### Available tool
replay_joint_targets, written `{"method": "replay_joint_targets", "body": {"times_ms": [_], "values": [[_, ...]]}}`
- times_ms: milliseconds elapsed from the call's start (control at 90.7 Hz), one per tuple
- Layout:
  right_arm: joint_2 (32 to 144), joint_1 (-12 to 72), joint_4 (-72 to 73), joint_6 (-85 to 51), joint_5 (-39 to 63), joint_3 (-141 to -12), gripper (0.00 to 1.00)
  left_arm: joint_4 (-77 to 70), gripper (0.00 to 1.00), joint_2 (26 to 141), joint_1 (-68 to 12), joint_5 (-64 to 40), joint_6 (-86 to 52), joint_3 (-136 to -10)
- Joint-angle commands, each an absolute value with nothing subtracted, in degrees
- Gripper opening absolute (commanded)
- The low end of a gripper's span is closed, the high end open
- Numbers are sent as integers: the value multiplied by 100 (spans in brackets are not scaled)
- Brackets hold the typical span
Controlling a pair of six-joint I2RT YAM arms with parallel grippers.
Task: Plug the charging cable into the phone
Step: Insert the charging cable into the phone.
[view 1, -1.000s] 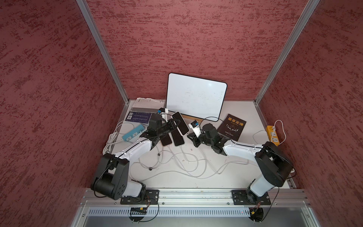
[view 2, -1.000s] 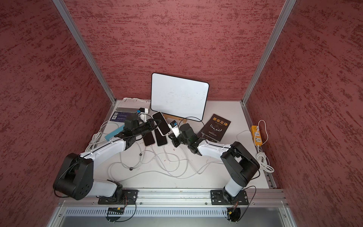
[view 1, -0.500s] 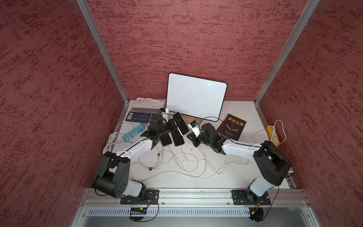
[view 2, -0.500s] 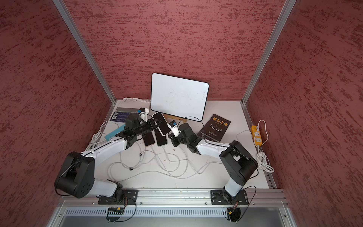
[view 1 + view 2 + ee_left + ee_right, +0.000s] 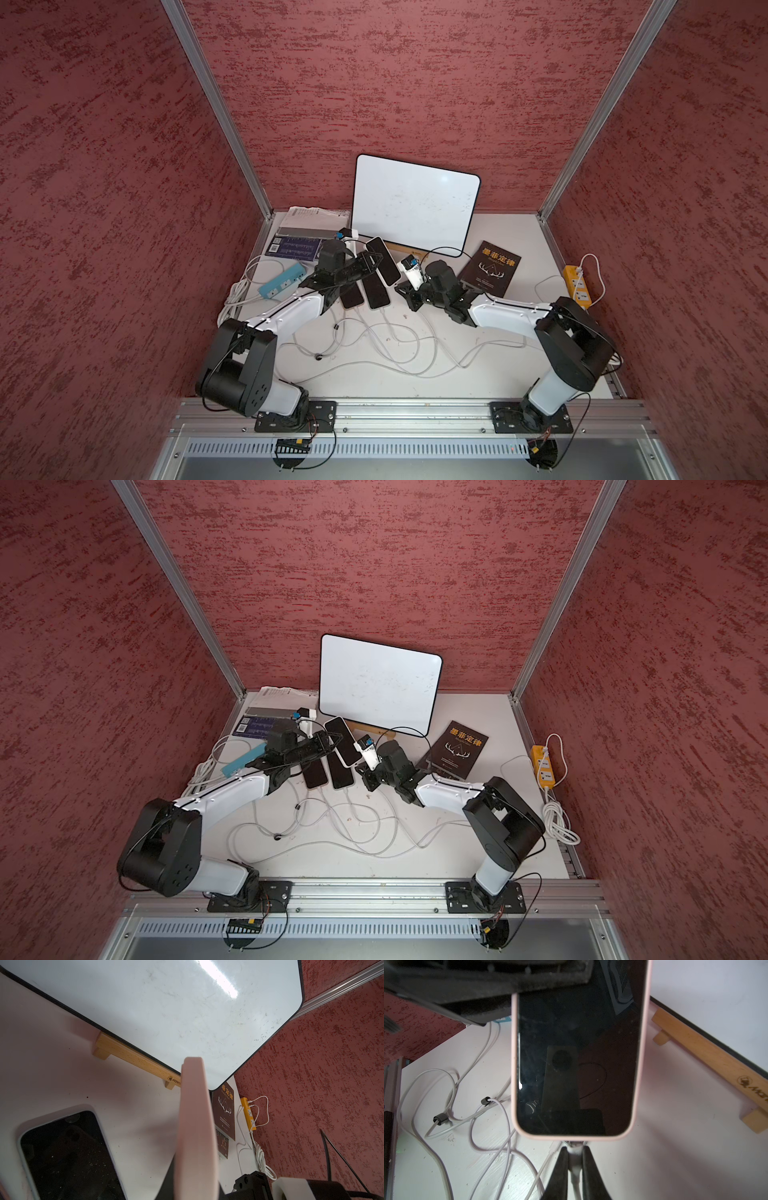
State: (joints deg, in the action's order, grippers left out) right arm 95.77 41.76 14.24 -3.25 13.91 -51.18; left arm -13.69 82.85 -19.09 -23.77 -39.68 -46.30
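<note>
Pinching the white plug (image 5: 573, 1164) in the right tool (image 5: 575, 1150), pressed tight on it, right at the bottom edge of the phone (image 5: 575, 1059) and in line with its long axis. Clamping the phone's upper end in the left tool (image 5: 366, 266), apparently clear of the worktop (image 5: 457, 386). Nearer the port: right tool, so likely a straight push along that axis. Cannot tell whether seated yet. Black dusty screen, pink case.

In the right wrist view the phone (image 5: 575, 1064) is cut off at its far end; whether the cable plug (image 5: 574, 1154) sits fully in its port cannot be told.
</note>
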Motion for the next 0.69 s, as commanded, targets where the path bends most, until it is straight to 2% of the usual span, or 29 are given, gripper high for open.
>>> {"method": "replay_joint_targets", "body": {"times_ms": [0, 683], "values": [[9582, 4218, 1573, -406, 1209, -5293, 0, -1498, 0, 8289, -1986, -2481, -3836, -4830], [9512, 4224, 1575, -495, 884, -5249, 0, -1233, 0, 8350, -2206, -2278, -3647, -4857]]}}
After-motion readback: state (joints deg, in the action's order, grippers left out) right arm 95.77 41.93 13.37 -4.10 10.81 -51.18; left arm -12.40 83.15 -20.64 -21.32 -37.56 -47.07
